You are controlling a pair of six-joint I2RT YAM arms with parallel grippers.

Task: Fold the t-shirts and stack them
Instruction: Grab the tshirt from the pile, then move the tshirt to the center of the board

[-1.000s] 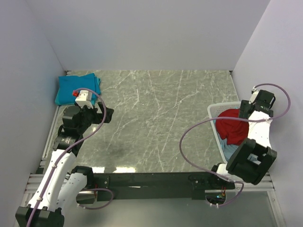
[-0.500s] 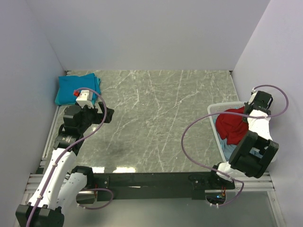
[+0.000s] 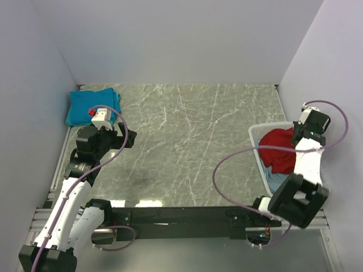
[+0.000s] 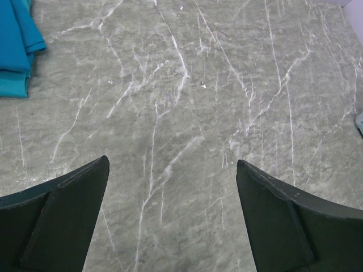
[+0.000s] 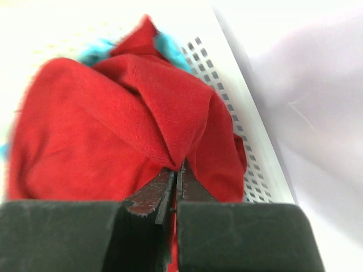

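The right jaws pinch a fold of the red shirt (image 5: 102,130) in the basket (image 5: 249,147), apparently to lift it out; the left jaws hang spread above the counter (image 4: 181,102), ready to help.

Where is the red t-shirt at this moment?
The red t-shirt lies at the top view's right edge, inside the white basket, pinched by the right gripper.
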